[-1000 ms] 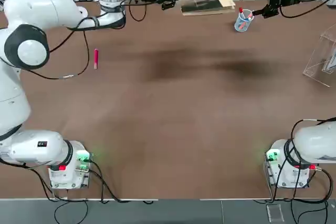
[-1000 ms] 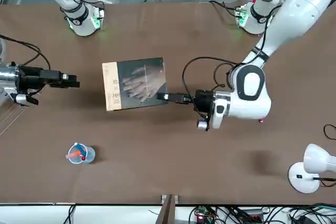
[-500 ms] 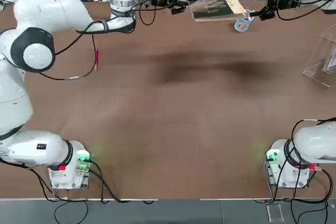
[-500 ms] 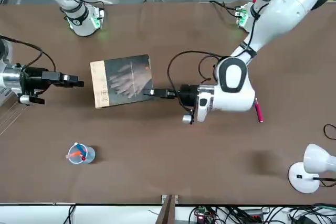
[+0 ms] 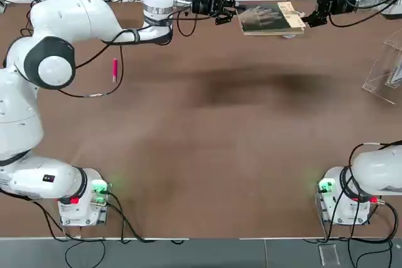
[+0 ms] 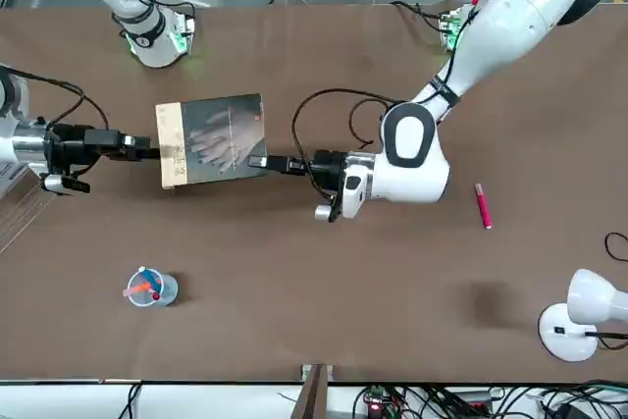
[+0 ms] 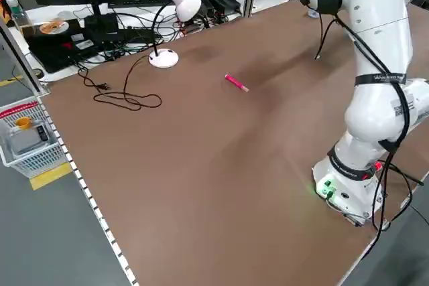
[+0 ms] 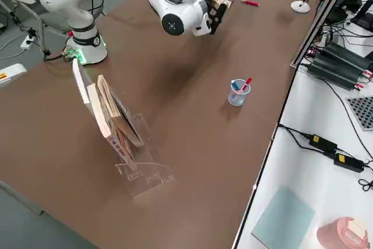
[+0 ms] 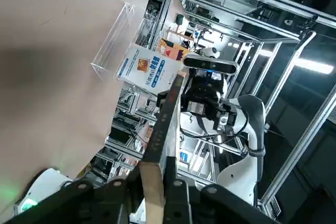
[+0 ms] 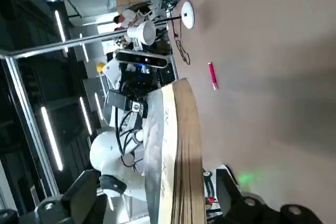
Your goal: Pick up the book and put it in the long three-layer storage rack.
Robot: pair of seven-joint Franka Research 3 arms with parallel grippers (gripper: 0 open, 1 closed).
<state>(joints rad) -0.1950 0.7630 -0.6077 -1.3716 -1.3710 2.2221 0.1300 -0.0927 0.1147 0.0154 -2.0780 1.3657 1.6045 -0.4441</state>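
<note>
Two grippers flank the book [image 6: 211,140]: left gripper [image 6: 263,162] clamps its edge, right gripper [image 6: 137,147] spread at its cream strip.

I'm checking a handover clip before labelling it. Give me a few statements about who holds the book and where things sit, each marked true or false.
1. The left gripper is shut on the book. True.
2. The right gripper is clamped on the book. False: its jaws are open around the cream edge.
3. The book is in the rack. False: it is held above the table.
4. A pink pen lies on the table. True.
</note>
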